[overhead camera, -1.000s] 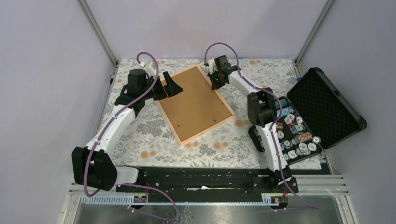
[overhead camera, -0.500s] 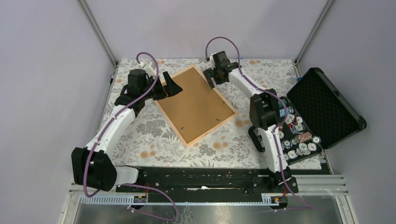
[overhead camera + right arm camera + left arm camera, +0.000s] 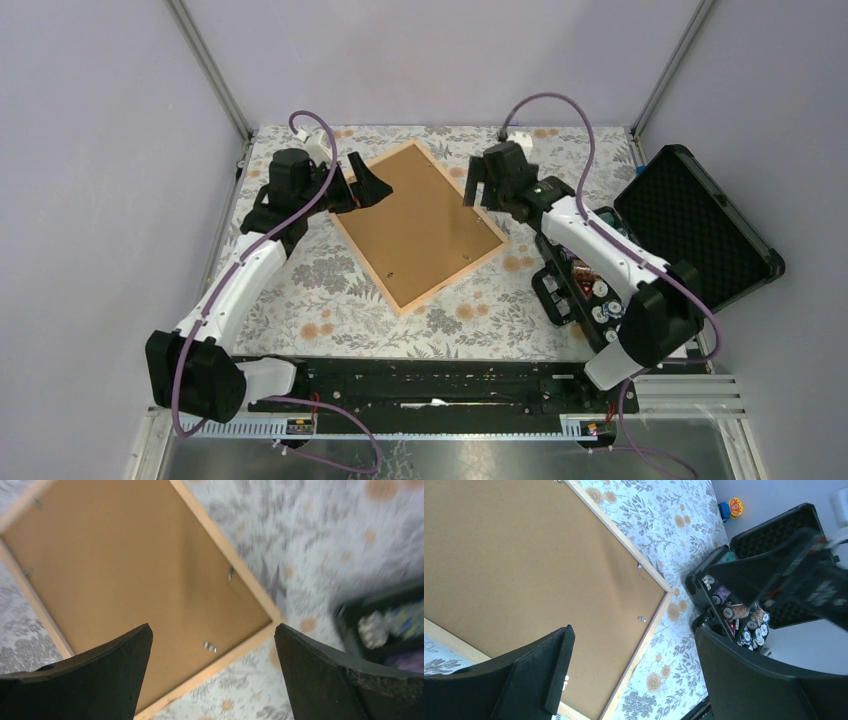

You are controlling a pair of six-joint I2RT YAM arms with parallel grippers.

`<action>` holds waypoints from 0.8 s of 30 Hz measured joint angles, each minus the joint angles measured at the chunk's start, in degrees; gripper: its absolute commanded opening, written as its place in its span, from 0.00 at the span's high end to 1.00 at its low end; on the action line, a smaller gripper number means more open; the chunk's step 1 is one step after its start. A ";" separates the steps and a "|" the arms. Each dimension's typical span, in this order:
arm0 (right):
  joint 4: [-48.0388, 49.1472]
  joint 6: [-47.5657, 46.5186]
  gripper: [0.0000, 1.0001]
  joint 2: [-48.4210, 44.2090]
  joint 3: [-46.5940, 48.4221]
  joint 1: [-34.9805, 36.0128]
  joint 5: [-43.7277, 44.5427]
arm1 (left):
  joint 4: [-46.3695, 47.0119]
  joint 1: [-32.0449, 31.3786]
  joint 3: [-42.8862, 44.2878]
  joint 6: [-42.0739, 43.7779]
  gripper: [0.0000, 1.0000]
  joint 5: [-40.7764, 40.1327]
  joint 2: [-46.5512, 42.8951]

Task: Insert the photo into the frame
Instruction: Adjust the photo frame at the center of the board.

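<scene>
On the desk (image 3: 300,290) the frame (image 3: 454,274) lies back-up, with the photo (image 3: 420,215) seated board-side up inside its rails. The right tool (image 3: 472,192), jaws wide, has swung off the far corner, so insertion looks finished. The left tool (image 3: 372,188) hovers wide too.

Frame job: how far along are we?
Done: the photo lies brown back up inside the frame, flat on the table. In hand: nothing; the left gripper and right gripper hover open above it. Remaining: I cannot tell whether the small metal tabs are locked; check them.
</scene>
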 measured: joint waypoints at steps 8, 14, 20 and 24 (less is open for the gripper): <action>-6.25 23.34 0.12 3.56 -15.13 -0.17 -6.64 | 0.07 0.07 0.04 -1.20 0.01 3.15 3.08; -7.45 37.59 0.18 5.99 -18.38 -0.09 -9.49 | -0.48 0.04 -0.02 -1.27 0.01 3.50 3.65; -6.01 46.93 0.29 12.24 -17.11 -0.04 -9.81 | -0.59 -0.50 -0.02 -0.76 0.01 2.43 2.67; -5.79 50.49 0.32 14.21 -15.80 0.02 -9.09 | -0.59 -0.63 -0.02 -0.79 0.01 2.71 2.54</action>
